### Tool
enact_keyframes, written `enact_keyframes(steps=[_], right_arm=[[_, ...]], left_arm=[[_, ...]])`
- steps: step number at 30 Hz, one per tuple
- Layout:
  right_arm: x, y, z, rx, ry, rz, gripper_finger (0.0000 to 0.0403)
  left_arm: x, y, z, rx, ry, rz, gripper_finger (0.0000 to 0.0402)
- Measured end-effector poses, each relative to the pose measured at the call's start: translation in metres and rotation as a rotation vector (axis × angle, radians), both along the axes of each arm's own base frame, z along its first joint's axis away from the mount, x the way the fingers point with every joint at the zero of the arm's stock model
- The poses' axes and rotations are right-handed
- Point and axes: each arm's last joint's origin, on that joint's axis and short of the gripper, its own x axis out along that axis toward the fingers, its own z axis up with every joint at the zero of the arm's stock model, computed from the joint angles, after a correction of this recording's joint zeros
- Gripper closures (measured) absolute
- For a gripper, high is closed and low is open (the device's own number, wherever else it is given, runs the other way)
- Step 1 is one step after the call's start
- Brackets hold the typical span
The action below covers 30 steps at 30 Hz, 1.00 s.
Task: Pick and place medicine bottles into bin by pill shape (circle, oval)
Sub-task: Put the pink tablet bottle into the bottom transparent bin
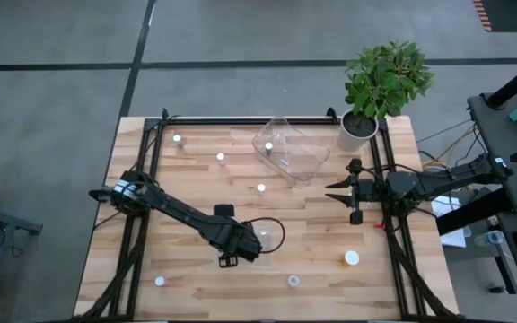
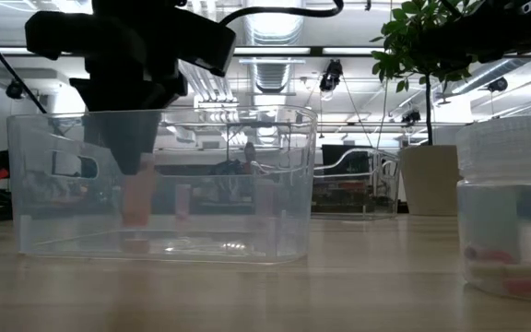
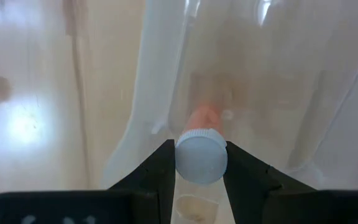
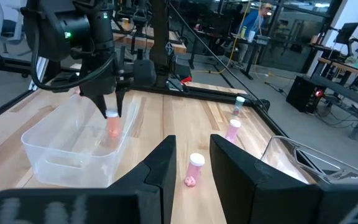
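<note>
Left end effector [image 3: 199, 180] pinching a pink bottle [image 3: 202, 152] by its white cap, hanging inside the clear bin [image 4: 73, 146] at 6 o'clock on the surface [image 1: 330, 287]. Right end effector [image 1: 344, 193] spread, idle at 3 o'clock.

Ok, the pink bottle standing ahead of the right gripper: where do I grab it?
Grip the pink bottle across its white cap, coming down from above with the open right gripper. It stands upright and alone on the table, so the round cap is free on all sides. The left gripper holds another bottle.
</note>
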Motion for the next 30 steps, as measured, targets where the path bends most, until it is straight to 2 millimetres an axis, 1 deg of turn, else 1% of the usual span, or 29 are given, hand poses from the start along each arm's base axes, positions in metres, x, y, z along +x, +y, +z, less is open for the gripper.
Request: enact_keyframes(steps=[5, 12, 16, 22, 30], right_arm=[[0.0000, 0.0000, -0.0006, -0.001, 0.006, 0.000, 0.0312], [0.0000, 0.0000, -0.0008, -0.002, 0.008, 0.000, 0.0312], [0.0000, 0.0000, -0.0008, -0.002, 0.008, 0.000, 0.0312], [0.0000, 0.0000, -0.0008, -0.002, 0.008, 0.000, 0.0312], [0.0000, 0.0000, -0.0008, 0.000, 0.008, 0.000, 0.0312]], left_arm=[[0.0000, 0.0001, -0.0007, -0.002, 0.000, 0.000, 0.0304], [-0.0001, 0.0003, -0.0007, -0.002, 0.000, 0.000, 0.0272], [-0.0001, 0.0004, -0.0008, -0.001, 0.002, 0.001, 0.0261], [-0.0020, 0.0015, -0.0005, 0.007, 0.022, 0.001, 0.0258], [-0.0042, 0.0048, 0.0091, -0.002, -0.001, 0.007, 0.0258]])
